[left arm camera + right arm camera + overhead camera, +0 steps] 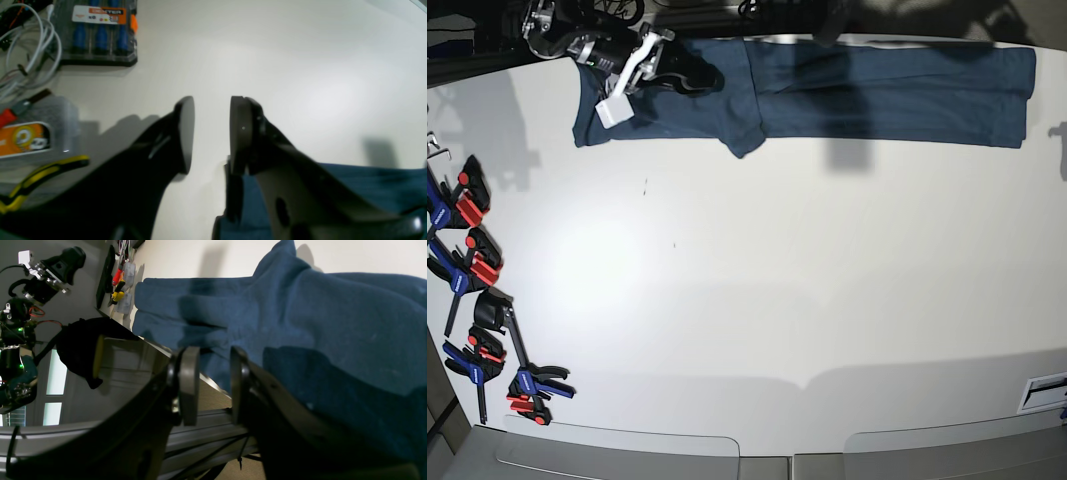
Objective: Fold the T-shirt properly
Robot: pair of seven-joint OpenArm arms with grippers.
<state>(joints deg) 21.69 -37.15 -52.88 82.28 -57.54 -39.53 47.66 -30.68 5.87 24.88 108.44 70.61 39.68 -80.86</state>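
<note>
The dark navy T-shirt (pixel 887 90) lies as a long flat strip along the far edge of the white table (pixel 757 280). My right gripper (pixel 705 78) is over the strip's left part. In the right wrist view the right gripper (pixel 210 383) is open and empty at the table's edge, with the T-shirt (pixel 333 313) spread beside and beyond it. My left gripper (pixel 211 133) is open and empty over bare table. An edge of the T-shirt (pixel 383 186) lies under and behind its right finger (pixel 240 133).
Several red-blue-black clamps (pixel 467 260) line the table's left edge in the base view. In the left wrist view a screwdriver set (pixel 100 33), white cables (pixel 30 50), a clear box (pixel 33 133) and yellow-handled pliers (pixel 43 173) lie to the left.
</note>
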